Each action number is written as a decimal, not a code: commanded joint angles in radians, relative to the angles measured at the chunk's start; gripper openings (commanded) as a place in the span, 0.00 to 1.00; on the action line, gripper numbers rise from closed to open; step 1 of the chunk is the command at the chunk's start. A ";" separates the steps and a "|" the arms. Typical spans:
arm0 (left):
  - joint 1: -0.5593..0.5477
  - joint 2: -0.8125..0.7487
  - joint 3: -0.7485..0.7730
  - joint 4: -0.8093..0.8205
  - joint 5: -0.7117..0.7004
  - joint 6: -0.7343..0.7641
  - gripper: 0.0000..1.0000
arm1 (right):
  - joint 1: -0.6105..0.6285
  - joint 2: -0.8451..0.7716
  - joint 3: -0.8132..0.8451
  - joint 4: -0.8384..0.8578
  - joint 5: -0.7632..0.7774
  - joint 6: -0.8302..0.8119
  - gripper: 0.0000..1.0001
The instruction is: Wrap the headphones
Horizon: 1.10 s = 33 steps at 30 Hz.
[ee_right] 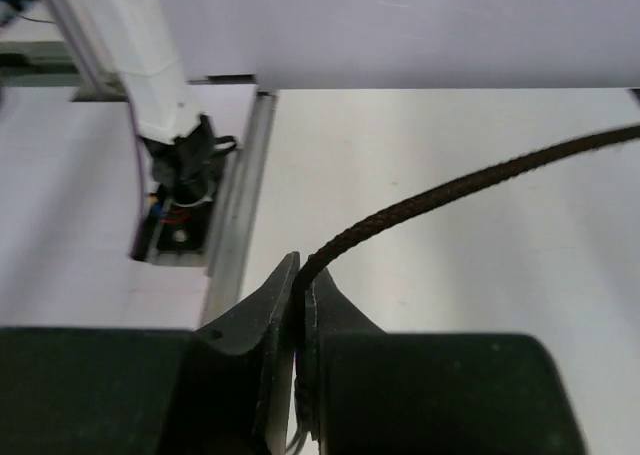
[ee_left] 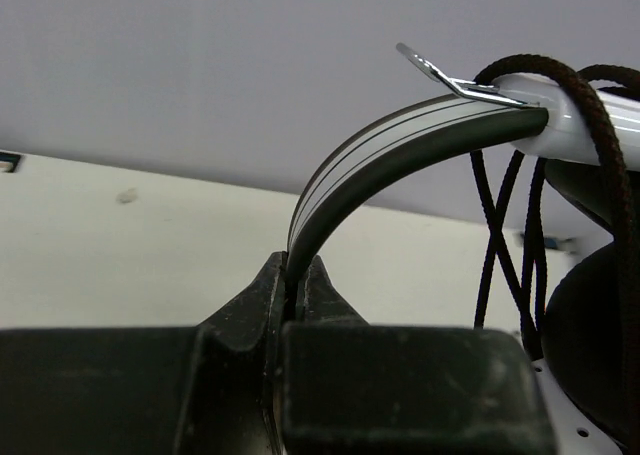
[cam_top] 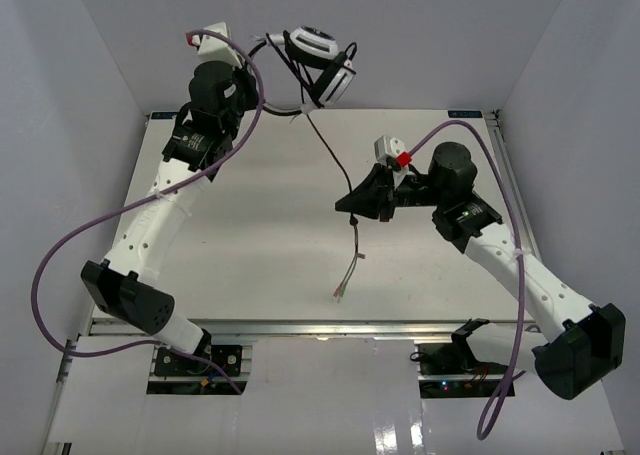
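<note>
jaws of the right gripper [ee_right: 300, 280] pinch shut on the dark cable [cam_top: 326, 153], whose plug [cam_top: 340, 294] end trails toward the near middle of the table [cam_top: 240, 265]. farther back on the left, the left gripper [ee_left: 295, 275] clamps the white headband [ee_left: 380, 150], holding the headphones [cam_top: 325, 60] aloft by the far wall.

Left arm [cam_top: 150, 225] extended up and far back, left gripper [ee_left: 297, 280] raised, jaws clamped tight on the headphones [cam_top: 322, 63]; right arm [cam_top: 510, 265] bent inward and lower, right gripper [ee_right: 300, 280] pointing left, jaws pinched together on the cable [ee_right: 450, 190].
</note>
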 commanded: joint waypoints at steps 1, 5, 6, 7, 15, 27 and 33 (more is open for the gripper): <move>0.002 -0.024 -0.132 0.009 -0.037 0.147 0.00 | 0.088 -0.007 0.178 -0.504 0.556 -0.529 0.08; -0.012 0.011 -0.233 -0.036 0.060 0.198 0.00 | 0.149 0.022 0.261 -0.502 0.923 -0.759 0.08; -0.022 0.025 -0.254 -0.054 0.098 0.215 0.00 | 0.155 0.032 0.267 -0.476 0.977 -0.814 0.08; -0.045 0.035 -0.268 -0.068 0.159 0.247 0.00 | 0.164 0.050 0.265 -0.448 1.061 -0.854 0.08; -0.117 -0.037 -0.377 -0.138 0.411 0.386 0.00 | 0.164 0.168 0.199 -0.205 1.239 -1.027 0.08; -0.117 -0.230 -0.413 -0.035 0.808 0.289 0.00 | -0.187 0.262 0.183 -0.262 0.335 -0.566 0.12; -0.122 -0.232 -0.317 0.036 0.883 0.129 0.00 | -0.252 0.355 0.174 -0.089 -0.195 -0.195 0.24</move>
